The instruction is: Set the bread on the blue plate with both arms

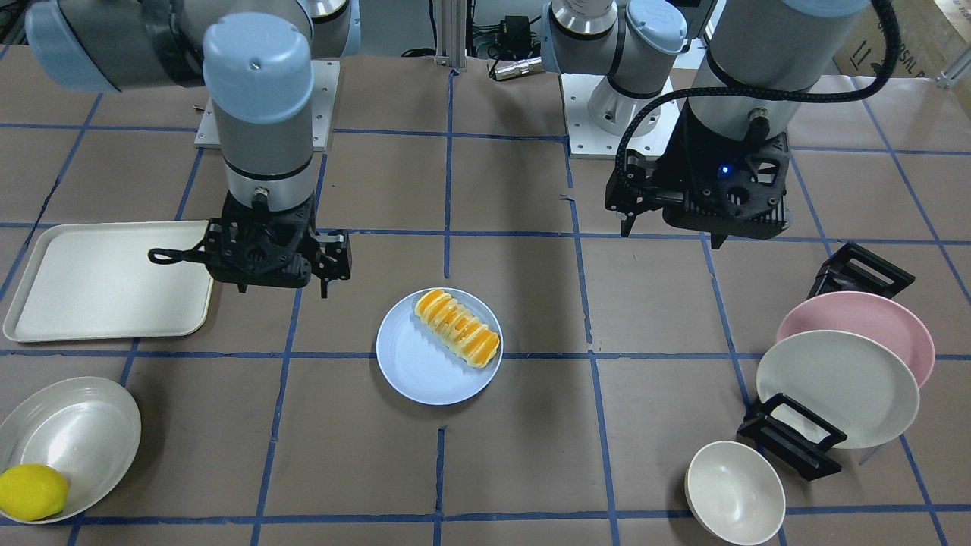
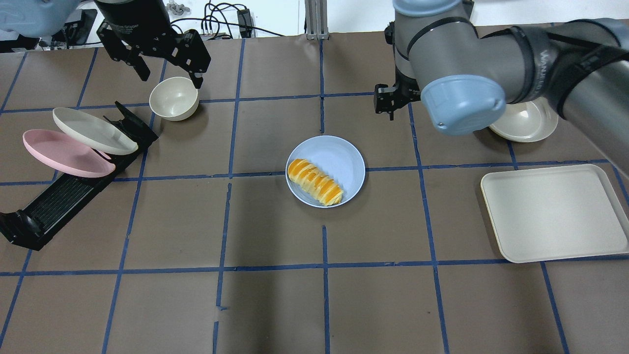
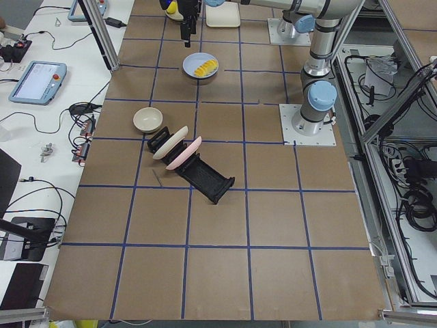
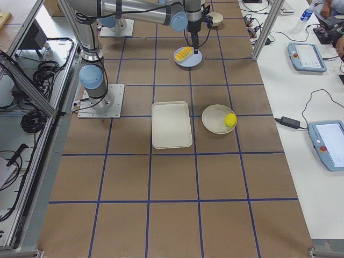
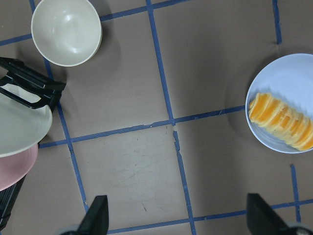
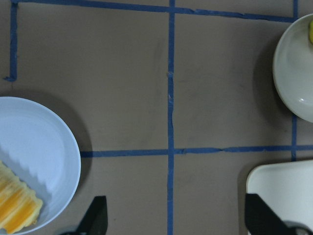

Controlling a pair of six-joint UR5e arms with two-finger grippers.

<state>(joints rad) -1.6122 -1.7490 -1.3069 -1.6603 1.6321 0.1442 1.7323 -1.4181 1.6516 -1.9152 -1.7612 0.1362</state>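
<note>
The bread [image 1: 457, 327], an orange ridged loaf with pale stripes, lies on the blue plate [image 1: 425, 371] in the middle of the table. It rests near the plate's rim on the robot's side, as the overhead view shows for the bread [image 2: 315, 182] and the plate [image 2: 339, 155]. My left gripper [image 1: 671, 233] hangs open and empty above the table, off to the plate's left. My right gripper [image 1: 284, 288] hangs open and empty off to the plate's right. Neither touches the bread. The left wrist view shows the bread [image 5: 281, 121]. The right wrist view shows its end [image 6: 17, 208].
A cream tray [image 1: 98, 280] lies on my right side, with a pale bowl [image 1: 68, 436] holding a yellow lemon [image 1: 30, 491] beyond it. On my left a black rack [image 1: 793, 440] holds a pink plate [image 1: 857, 315] and a cream plate [image 1: 834, 387]; a small bowl [image 1: 734, 491] stands beside it.
</note>
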